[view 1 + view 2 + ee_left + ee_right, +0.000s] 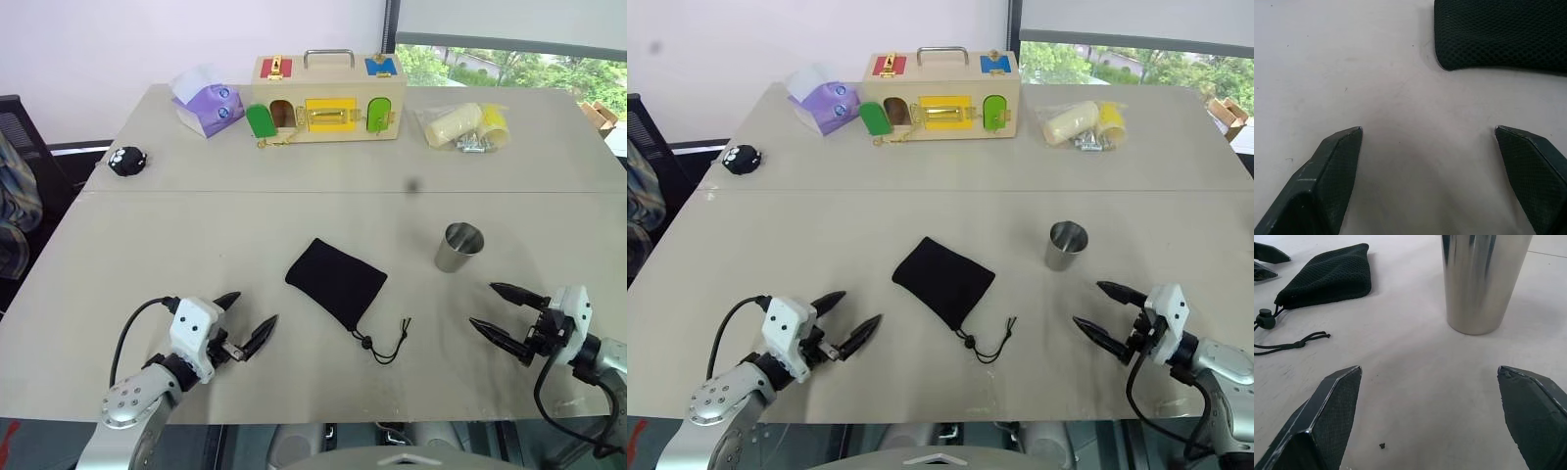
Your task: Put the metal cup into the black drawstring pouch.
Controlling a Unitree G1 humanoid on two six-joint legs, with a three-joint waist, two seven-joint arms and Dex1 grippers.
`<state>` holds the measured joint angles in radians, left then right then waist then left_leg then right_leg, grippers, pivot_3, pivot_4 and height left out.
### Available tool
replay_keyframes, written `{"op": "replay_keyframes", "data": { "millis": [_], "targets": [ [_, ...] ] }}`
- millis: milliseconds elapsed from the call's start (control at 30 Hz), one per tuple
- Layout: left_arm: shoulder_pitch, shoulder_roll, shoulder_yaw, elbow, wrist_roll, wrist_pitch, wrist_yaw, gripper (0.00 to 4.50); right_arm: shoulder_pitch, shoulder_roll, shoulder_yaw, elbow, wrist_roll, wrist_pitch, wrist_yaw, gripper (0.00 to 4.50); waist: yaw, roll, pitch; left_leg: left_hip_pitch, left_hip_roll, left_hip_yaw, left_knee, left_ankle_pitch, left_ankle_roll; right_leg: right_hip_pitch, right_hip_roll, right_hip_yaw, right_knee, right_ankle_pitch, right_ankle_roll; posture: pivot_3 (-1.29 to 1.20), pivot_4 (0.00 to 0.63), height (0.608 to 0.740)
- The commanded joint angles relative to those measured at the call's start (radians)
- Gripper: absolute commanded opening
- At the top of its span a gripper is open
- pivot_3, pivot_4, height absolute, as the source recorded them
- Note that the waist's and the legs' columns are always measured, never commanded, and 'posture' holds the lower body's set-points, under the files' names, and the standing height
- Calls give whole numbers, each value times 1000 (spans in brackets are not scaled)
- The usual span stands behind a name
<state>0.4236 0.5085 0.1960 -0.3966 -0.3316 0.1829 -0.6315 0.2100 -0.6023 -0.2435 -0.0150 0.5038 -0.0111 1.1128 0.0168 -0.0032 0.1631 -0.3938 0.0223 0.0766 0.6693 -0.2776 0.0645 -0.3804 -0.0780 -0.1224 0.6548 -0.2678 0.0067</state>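
1. Pouch and cup lay between the two tools on the table [118, 255]. The black drawstring pouch [335, 279] lay flat near the middle, ahead and to the right of the left tool [251, 321], apart from it.
2. Its cord [387, 345] trailed from the near corner toward the front edge, ending in small knots.
3. The metal cup [458, 247] stood upright to the right of the pouch, well apart from it, and just ahead and to the left of the right tool [495, 311], without touching.
4. In the left wrist view the pouch was cut off by the frame edge, only one rounded corner [1449, 58] showing. In the right wrist view the cup's rim was cut off and only its lower wall [1479, 293] showed.
5. The left tool was spread wide, holding nothing, hovering close over bare table.
6. The right tool was likewise spread wide and empty, its fingers [1327, 421] pointing at the cup's base, with bare table between them.
7. At the far side sat a black round toy [127, 161], a tissue pack [208, 103], a wooden lock box [328, 98] and a bag of parts [468, 125].
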Motion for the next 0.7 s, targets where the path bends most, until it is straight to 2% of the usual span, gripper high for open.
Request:
{"op": "replay_keyframes", "data": {
  "millis": [33, 700],
  "targets": [
    [-4, 13, 10, -20, -3, -2, -10, 4466, -2, -4, -17, -24, 5, -24, 6, 4500, 0, 0, 0, 0, 0, 0, 0, 0, 0, 0, 0, 0, 0, 0, 0, 0, 150, 740],
    [3, 18, 10, -91, -40, 69, -27, 4466, -3, -6, -30, -17, 32, -31, 39, 4500, 0, 0, 0, 0, 0, 0, 0, 0, 0, 0, 0, 0, -1, 0, 0, 0, 150, 740]
  ]
}}
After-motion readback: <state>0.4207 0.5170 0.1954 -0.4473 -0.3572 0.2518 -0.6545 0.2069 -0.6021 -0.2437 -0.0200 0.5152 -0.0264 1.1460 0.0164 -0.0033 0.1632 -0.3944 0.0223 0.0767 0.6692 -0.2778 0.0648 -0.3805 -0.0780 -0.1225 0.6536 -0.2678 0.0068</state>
